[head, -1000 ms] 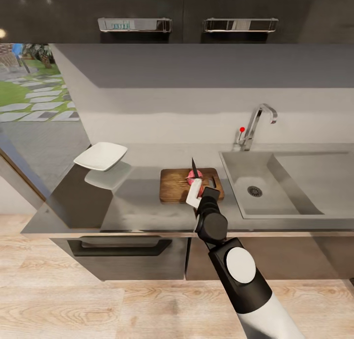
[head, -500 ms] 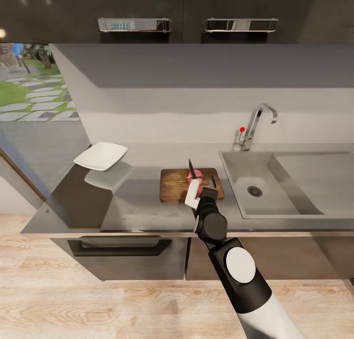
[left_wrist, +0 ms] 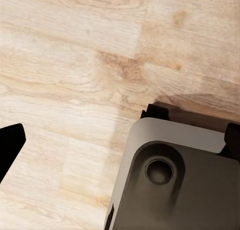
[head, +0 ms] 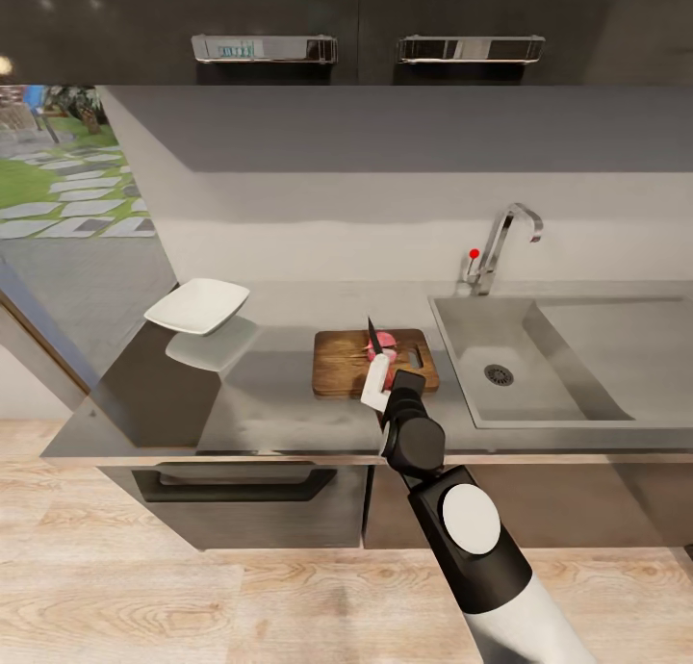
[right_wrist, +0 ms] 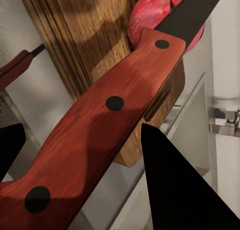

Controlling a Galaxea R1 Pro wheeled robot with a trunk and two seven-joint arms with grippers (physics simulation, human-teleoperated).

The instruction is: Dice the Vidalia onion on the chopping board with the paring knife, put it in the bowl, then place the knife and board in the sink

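Your right gripper (head: 378,379) is pinched on the paring knife (right_wrist: 107,115), its fingers pressed against the reddish handle, the dark blade angled up over the Vidalia onion (head: 384,342). The onion sits on the chopping board (head: 342,366), on the countertop (head: 269,404) just beside the sink (head: 568,356). Your left gripper (left_wrist: 7,147) points at the wooden floor (left_wrist: 65,65); you cannot tell its spread.
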